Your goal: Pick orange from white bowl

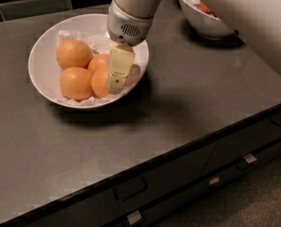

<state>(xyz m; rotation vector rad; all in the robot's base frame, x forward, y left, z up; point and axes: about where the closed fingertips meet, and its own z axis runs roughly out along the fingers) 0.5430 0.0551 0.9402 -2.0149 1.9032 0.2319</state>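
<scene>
The white bowl point(45, 79), wide, shallow and lined with crumpled white paper, stands on the dark counter at the left. Several oranges lie in it: one at the back left point(73, 53), one at the front left point(75, 83), one in the middle point(97, 62) and one at the front right point(100, 82). My gripper point(116, 85) hangs from the white arm over the right side of the bowl. It reaches down against the front right orange and hides part of it.
A smaller white bowl point(199, 22) with red berries stands at the back right, partly behind the arm's white body point(244, 13). The dark counter point(178, 108) ends at a front edge above drawers with handles point(129, 188).
</scene>
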